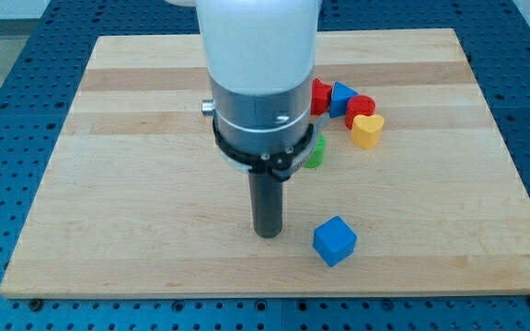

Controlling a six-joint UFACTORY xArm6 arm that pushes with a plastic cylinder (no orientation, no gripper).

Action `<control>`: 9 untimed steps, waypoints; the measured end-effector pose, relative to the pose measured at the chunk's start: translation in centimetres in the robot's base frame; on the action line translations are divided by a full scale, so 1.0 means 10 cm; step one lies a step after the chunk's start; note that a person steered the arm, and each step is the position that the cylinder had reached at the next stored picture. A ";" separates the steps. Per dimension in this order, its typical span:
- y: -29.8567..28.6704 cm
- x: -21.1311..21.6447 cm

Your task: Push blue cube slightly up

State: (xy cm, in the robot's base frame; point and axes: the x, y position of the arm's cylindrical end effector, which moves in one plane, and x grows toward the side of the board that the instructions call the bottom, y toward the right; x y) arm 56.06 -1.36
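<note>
The blue cube (335,241) sits on the wooden board (136,184) near the view's bottom, right of centre. My tip (268,233) rests on the board just to the left of the blue cube, a short gap apart, at about the same height in the view. The arm's white and grey body rises above the rod and hides the board's upper middle.
A cluster lies at the view's upper right: a red block (321,95), a blue triangular block (342,95), a red cylinder (360,108) and a yellow heart-shaped block (367,131). A green block (316,152) peeks out from behind the arm.
</note>
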 end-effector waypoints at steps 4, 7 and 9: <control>0.64 0.41; 1.09 -0.08; 1.35 -0.29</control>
State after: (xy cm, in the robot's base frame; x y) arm 53.20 12.13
